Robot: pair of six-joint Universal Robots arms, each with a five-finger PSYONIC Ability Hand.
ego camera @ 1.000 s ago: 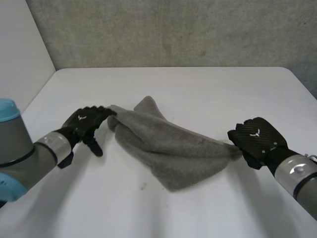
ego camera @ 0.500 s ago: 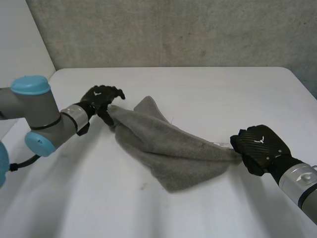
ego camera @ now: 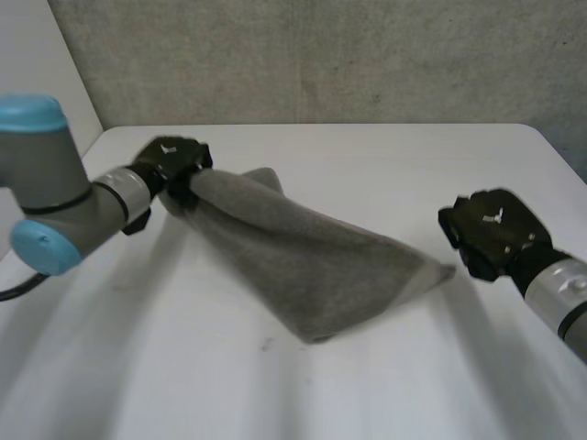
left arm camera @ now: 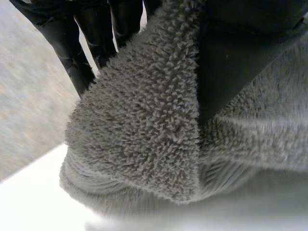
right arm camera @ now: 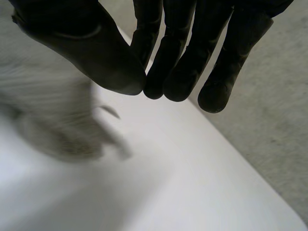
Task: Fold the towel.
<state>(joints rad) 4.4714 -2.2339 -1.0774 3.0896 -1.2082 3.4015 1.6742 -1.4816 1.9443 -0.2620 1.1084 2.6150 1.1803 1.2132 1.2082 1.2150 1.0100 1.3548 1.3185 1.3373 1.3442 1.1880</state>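
Stretching slantwise across the desk (ego camera: 385, 156), the grey towel (ego camera: 312, 266) runs from near the far-left corner down toward the right edge, with its long axis on that diagonal. Its raised end is bunched in the left hand (ego camera: 170, 167), which is clamped on the pile, while the lower bulge seems to rest on the desk. The pointed free end lies just beside the right hand (ego camera: 492, 234) but apart from it, so of the 2 hands this is the nearer for taking that end. The left wrist view shows the cloth doubled over below the fingers (left arm camera: 82, 43). The right wrist view shows that hand's straight fingers (right arm camera: 183, 53) close to the thumb, with nothing between them.
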